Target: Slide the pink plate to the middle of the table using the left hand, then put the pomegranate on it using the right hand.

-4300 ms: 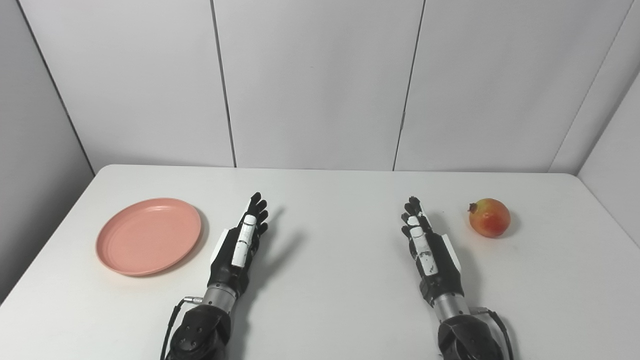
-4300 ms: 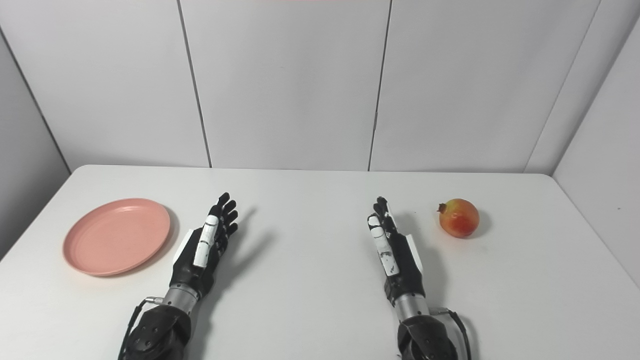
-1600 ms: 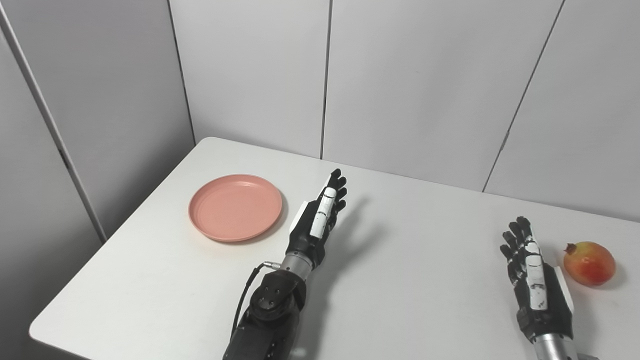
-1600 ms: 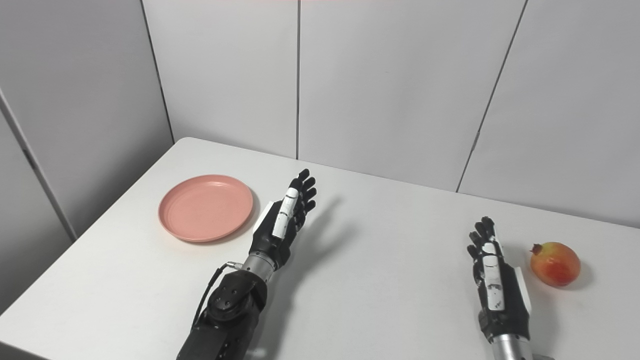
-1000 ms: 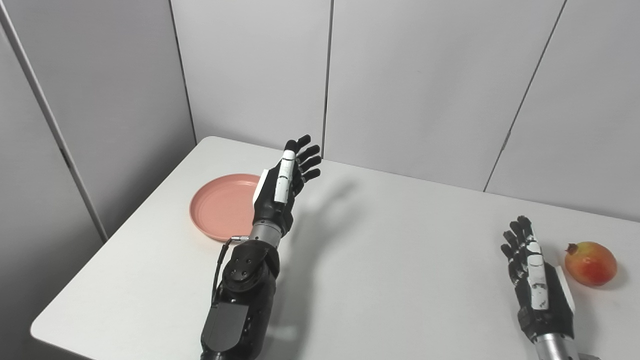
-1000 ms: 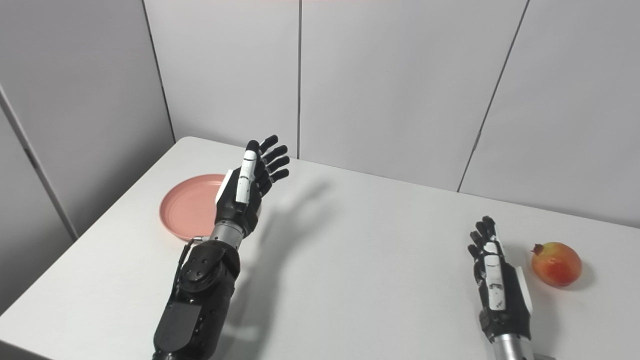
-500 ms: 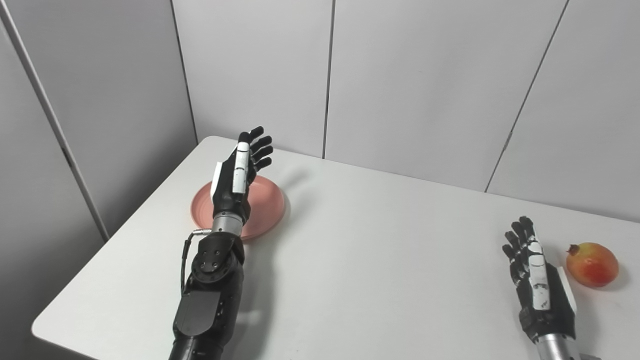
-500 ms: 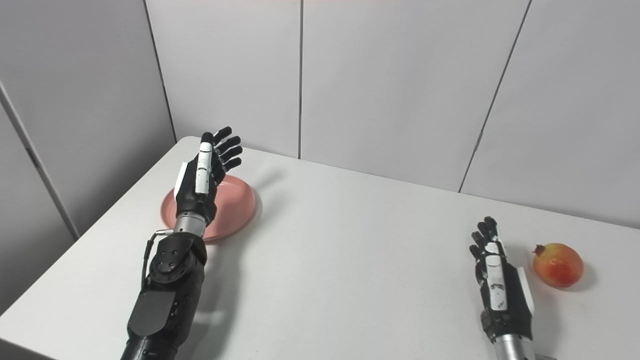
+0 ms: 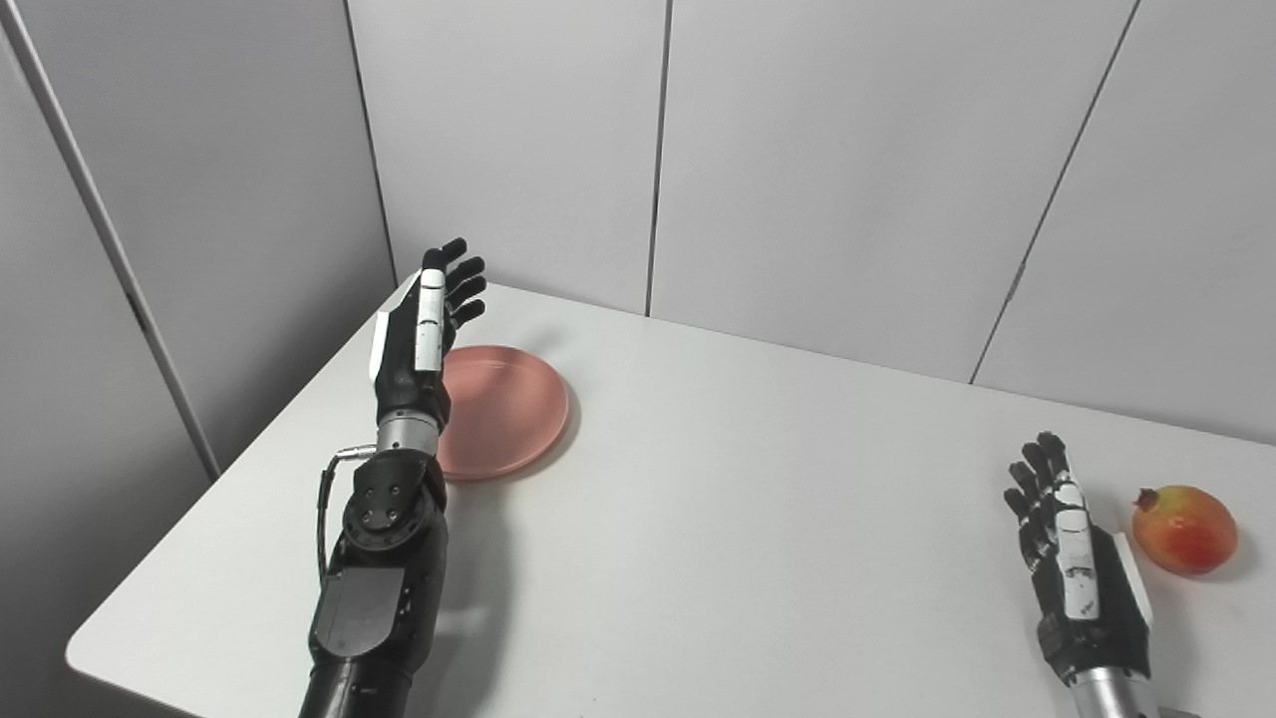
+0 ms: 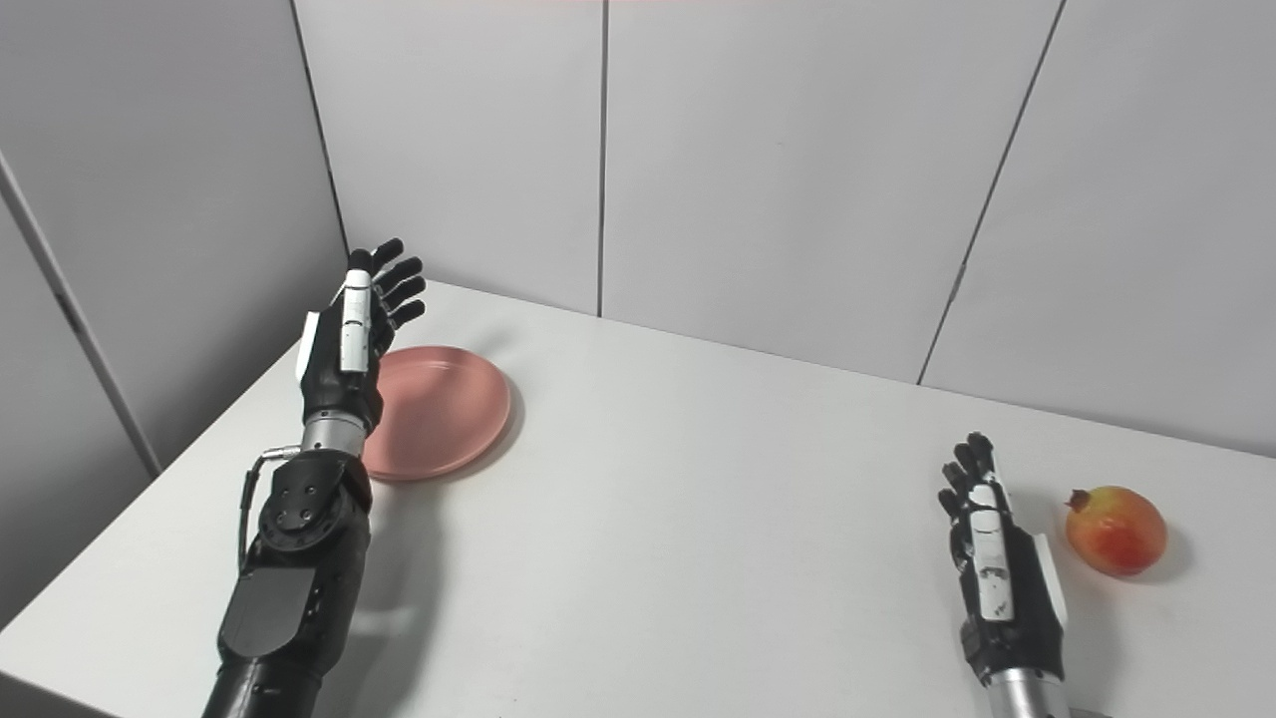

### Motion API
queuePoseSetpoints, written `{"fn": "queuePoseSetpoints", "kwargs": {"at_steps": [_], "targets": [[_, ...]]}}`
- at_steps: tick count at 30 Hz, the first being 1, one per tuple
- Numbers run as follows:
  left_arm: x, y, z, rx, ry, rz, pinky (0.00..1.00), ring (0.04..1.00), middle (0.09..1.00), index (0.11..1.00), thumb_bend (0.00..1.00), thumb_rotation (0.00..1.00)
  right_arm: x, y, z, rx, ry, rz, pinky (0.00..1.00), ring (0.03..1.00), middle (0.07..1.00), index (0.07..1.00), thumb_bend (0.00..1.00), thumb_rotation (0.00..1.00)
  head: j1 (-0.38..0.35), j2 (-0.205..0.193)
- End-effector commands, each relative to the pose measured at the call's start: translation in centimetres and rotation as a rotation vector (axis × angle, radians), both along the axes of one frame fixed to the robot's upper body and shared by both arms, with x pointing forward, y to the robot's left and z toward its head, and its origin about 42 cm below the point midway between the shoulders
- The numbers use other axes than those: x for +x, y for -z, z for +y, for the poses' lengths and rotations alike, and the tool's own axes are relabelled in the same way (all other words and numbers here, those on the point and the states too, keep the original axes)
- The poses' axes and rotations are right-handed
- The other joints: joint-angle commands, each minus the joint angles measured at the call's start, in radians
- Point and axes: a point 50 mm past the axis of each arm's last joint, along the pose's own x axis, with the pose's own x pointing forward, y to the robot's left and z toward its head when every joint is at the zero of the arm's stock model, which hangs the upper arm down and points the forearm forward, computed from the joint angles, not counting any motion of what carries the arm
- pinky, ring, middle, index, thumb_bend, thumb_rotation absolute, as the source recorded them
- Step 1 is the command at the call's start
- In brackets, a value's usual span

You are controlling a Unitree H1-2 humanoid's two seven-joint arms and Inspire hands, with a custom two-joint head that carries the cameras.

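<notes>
1. The pink plate [image 9: 508,407] lies flat near the far left corner of the white surface [image 9: 718,519], right side up, with nothing in it.
2. The left hand [image 9: 419,334] is raised above the plate's left edge and covers that edge in both views. Its fingers are spread and point up and away toward the wall, and it holds nothing. Whether it touches the plate cannot be told.
3. The left forearm runs from the bottom edge up to that hand, roughly along the left side of the surface.
4. The pomegranate [image 10: 1116,530] sits on the surface at the far right, well apart from the plate. Its small crown points left, toward the right hand, so its crown-to-base axis lies roughly level, left to right.
5. The right hand [image 10: 997,573] is low near the surface just beside the pomegranate, on its left, not touching it. Its fingers are extended close together, pointing away from the robot, and it holds nothing.
</notes>
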Motion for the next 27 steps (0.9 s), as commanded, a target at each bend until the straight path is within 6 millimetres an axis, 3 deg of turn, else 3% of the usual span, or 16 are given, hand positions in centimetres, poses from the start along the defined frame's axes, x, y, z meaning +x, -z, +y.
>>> {"fn": "queuePoseSetpoints", "kwargs": {"at_steps": [1,11,27], "targets": [[1.2,-3.0,0.9,0.047,-0.023,-0.099,0.80,0.805,0.801,0.798,0.69,1.00,-0.8,1.1,-0.3,0.005,0.004,0.016,1.00,1.000,1.000,1.000,0.53,0.96,0.002,0.002],[0.9,-2.2,3.8,0.088,-0.100,-0.076,0.80,0.817,0.808,0.801,0.69,1.00,-0.7,1.1,-0.3,0.009,0.008,0.018,1.00,1.000,1.000,1.000,0.53,0.96,0.004,0.003],[0.9,-0.7,6.3,0.065,-0.162,-0.052,0.79,0.818,0.816,0.802,0.69,1.00,-0.7,1.2,-0.4,0.010,0.010,0.013,1.00,1.000,1.000,1.000,0.53,0.96,0.006,0.004]]}}
